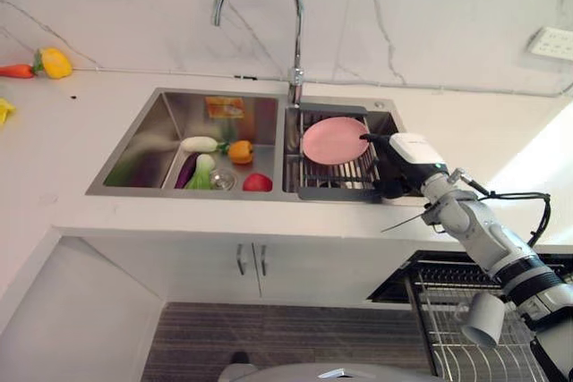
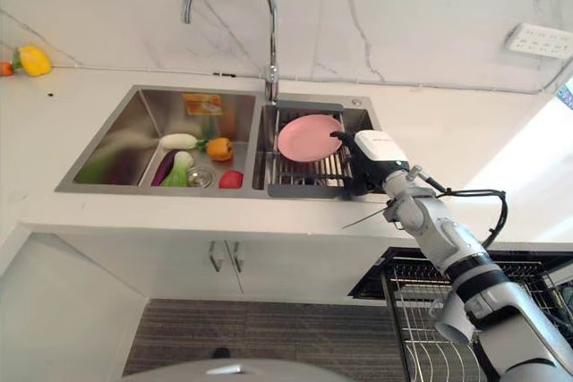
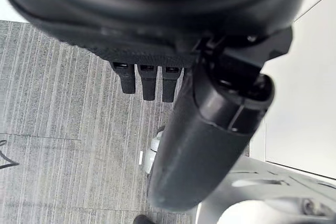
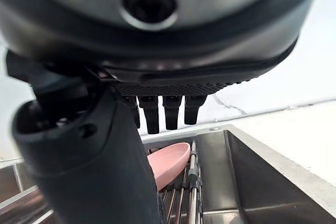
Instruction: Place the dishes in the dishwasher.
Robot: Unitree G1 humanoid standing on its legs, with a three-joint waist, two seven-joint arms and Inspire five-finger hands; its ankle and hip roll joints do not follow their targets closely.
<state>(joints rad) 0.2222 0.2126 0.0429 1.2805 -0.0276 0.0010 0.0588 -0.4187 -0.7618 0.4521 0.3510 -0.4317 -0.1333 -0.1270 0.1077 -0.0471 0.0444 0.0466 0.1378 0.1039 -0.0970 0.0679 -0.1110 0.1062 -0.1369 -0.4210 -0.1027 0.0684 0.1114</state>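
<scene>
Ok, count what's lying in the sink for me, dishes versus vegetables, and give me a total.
Dishes: 1, the pink plate on the rack in the right basin.
Vegetables: 5 in the left basin.
Total: 6.

A kitchen is showing here: a double-basin stainless steel sink [image 1: 134, 163] under a curved chrome tap [image 1: 260, 6], plain white countertop [image 1: 63, 131], wire dishwasher rack [image 1: 448, 310] lying near right.

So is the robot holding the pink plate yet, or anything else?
No. The right hand is at the pink plate's edge, fingers straight, not gripping. The left hand hangs over the floor, open.
</scene>
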